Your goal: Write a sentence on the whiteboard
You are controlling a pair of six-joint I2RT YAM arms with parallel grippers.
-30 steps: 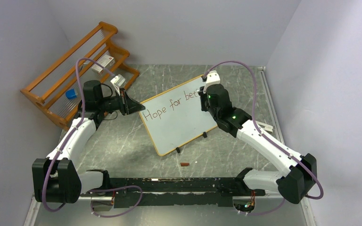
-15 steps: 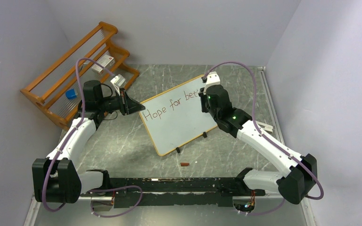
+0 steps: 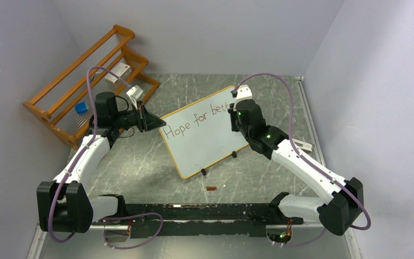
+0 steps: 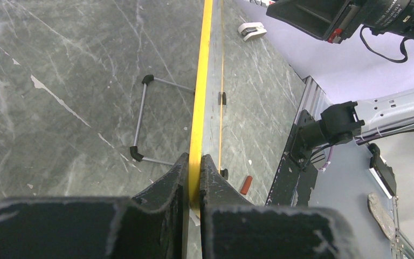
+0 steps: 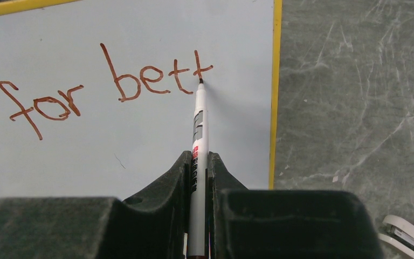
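Reddish sentence (image 5: 152, 82) on whiteboard (image 5: 113, 154), "Hope for bett"; marker (image 5: 198, 135) tip touching.

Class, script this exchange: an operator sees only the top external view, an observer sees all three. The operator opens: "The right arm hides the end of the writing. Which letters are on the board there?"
Observer: The sentence ends at "bett". The marker, held in the right gripper, has its tip at the foot of the second t's stem.
Operator: Is the left gripper really gripping the whiteboard?
Observer: Yes, its fingers are shut on the yellow rim.
Operator: Anything behind the board?
Observer: A thin wire stand with black corners sticks out behind the rim.
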